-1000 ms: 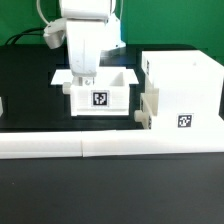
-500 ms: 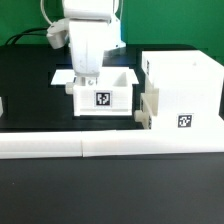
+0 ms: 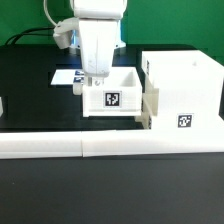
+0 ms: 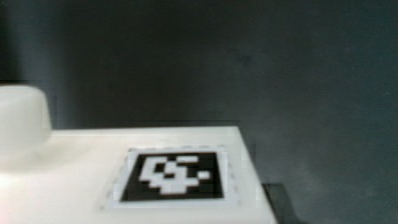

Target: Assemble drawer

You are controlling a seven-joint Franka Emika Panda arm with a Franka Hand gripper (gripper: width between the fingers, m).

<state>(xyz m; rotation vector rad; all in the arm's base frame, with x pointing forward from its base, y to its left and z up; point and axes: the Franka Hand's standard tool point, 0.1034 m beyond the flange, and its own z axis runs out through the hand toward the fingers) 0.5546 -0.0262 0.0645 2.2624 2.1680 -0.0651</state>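
Note:
A small white tray with a black-and-white tag on its front is held above the black table, just to the exterior view's left of the tall white box casing. My gripper reaches down over the tray's left wall and is shut on it. A second white piece with a small knob sticks out of the casing's left side, close to the tray. The wrist view shows the tray's tagged white face and a rounded white knob against the dark table; my fingers do not show there.
A long low white bar runs along the front of the table. The marker board lies flat behind the tray to the left. A small white part shows at the exterior view's left edge.
My gripper and the tray have moved together to the exterior view's right, toward the casing. The gap between the tray and the casing has nearly closed.

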